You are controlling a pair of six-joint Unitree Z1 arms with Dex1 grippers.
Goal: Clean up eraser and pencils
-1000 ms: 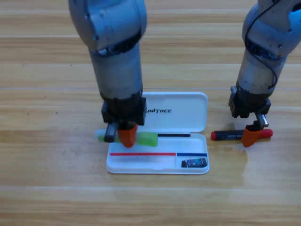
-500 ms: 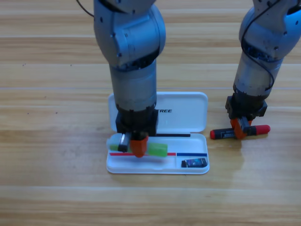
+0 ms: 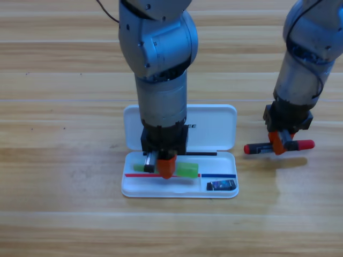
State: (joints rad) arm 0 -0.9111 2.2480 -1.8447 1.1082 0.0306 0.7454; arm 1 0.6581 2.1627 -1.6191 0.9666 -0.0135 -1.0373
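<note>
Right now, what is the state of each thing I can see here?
White case: open, lid flat.
Green pencil: held over the case tray by the left gripper.
Black pencil: gripped by the right gripper, right of the case.
Eraser: lying in the small compartment.

High view: a single fixed camera above the wooden table (image 3: 53, 214), looking down at moderate range. Both arms enter from the top edge, and the open white case (image 3: 214, 128) lies just below frame centre. No second view overlaps.
</note>
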